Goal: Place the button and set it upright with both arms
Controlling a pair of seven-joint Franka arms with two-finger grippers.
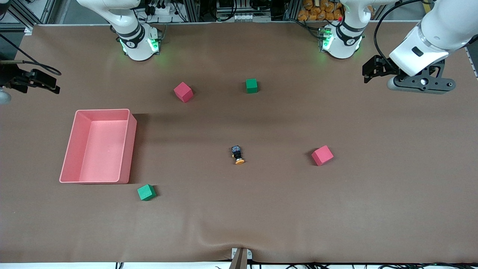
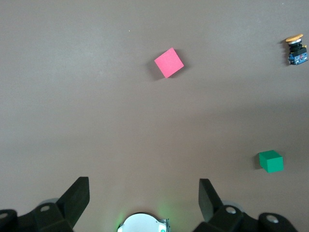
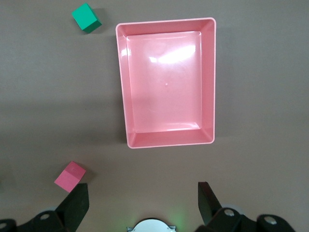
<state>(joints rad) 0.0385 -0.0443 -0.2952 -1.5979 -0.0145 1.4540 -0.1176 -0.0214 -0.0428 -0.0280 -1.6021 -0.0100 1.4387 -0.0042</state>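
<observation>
Button (image 1: 238,155) lies tipped on the table (image 1: 239,216) mid-way; both grippers, left (image 1: 368,73) and right (image 1: 44,85), hang released at the ends, so either should descend squarely over its body.

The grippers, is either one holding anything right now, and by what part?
Nothing is held. The left gripper and right gripper are open and empty; the button lies on the table.

This is a robotics lab. Two white jointed robot arms with black bands stand on green-lit bases (image 1: 139,45) (image 1: 340,42) along the top of the frame, bolted at the edge of a wide tabletop covered in brown matte sheet (image 1: 261,209). Above them, at the very top, run aluminium frame rails (image 1: 194,9), tangled black cables and a power strip (image 1: 160,9). Plain foam cubes and a pink plastic tray (image 1: 129,149) lie about like test props.
</observation>
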